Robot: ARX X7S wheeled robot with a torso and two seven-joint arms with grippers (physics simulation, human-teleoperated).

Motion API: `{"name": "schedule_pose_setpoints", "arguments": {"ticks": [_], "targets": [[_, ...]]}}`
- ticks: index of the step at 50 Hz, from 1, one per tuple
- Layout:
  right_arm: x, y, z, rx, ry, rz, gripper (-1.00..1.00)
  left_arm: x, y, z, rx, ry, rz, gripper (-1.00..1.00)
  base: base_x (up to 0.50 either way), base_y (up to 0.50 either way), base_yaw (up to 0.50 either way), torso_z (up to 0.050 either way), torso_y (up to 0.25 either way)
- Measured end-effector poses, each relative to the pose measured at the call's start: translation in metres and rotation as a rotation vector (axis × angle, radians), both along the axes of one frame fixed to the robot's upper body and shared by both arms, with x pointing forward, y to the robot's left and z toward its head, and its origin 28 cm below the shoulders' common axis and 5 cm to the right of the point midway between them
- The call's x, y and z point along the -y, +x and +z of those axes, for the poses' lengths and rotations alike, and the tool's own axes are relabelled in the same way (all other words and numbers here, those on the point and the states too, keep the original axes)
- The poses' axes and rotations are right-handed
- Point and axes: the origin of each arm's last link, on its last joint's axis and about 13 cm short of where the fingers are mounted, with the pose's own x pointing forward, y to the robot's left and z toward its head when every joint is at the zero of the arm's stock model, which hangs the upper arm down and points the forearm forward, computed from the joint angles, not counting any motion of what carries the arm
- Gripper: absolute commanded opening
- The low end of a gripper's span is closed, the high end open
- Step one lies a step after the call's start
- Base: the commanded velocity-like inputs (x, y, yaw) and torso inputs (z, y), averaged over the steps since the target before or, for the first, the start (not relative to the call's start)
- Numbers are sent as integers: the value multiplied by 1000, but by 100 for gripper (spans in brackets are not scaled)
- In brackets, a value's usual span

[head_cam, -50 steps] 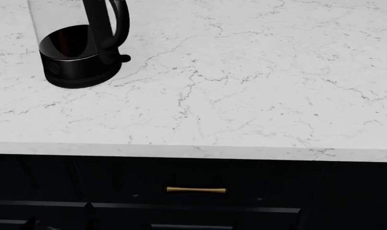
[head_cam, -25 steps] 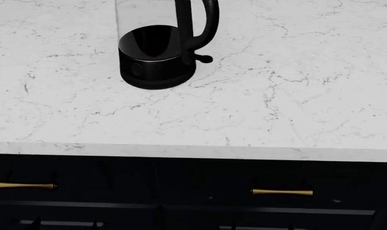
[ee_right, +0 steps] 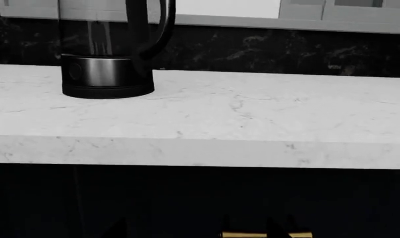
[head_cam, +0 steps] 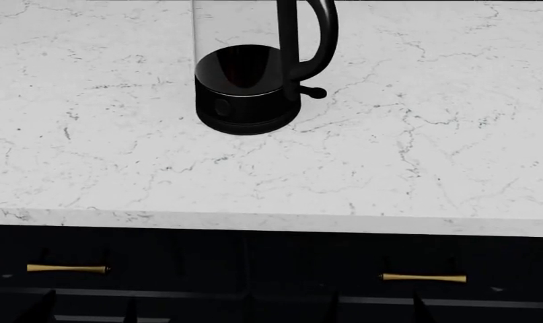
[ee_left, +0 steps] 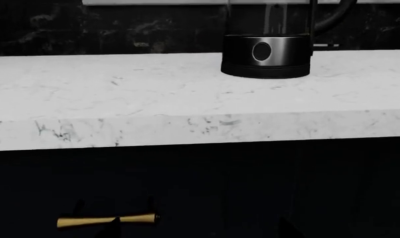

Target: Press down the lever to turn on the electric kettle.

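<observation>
The tips of my jaws are in view, and they're apart; reaching carelessly, I might topple the kettle (head_cam: 253, 74) instead of pressing its lever (head_cam: 313, 92).

Electric kettle (head_cam: 249, 74) upright on white marble counter, far side; clear glass body, glossy black base, black loop handle; lever (head_cam: 313, 92) juts out below handle, knob-ended
</observation>
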Motion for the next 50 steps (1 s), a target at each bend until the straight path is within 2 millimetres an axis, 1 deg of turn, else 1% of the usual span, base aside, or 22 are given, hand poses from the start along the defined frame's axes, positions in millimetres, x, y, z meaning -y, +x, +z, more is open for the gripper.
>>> {"name": "schedule_pose_setpoints", "arguments": {"ticks": [3, 7, 15, 18, 22, 28, 40, 50], "targets": [[1, 4, 14, 14, -10, 3, 100, 0, 3, 13, 14, 3, -6, 100, 0, 0, 0, 0, 0], [1, 8, 36, 48, -34, 6, 100, 0, 7, 36, 45, -1, -11, 100, 0, 0, 0, 0, 0], [6, 8, 79, 126, -64, 0, 100, 1, 12, 80, 110, -22, -22, 100, 0, 0, 0, 0, 0], [7, 7, 91, 149, -72, -1, 100, 0, 13, 93, 129, -30, -20, 100, 0, 0, 0, 0, 0], [9, 5, 102, 173, -81, -1, 100, -1, 14, 105, 148, -36, -17, 100, 82, 0, 0, 0, 0], [11, 1, 112, 194, -91, -1, 100, -4, 16, 114, 161, -37, -10, 100, 482, 0, 0, 0, 0], [15, 0, 120, 207, -97, -7, 100, -11, 24, 119, 163, -40, 15, 100, 490, 0, 0, 0, 0], [22, 0, 122, 204, -83, -20, 100, -20, 32, 121, 160, -33, 47, 100, 0, 0, 0, 0, 0]]}}
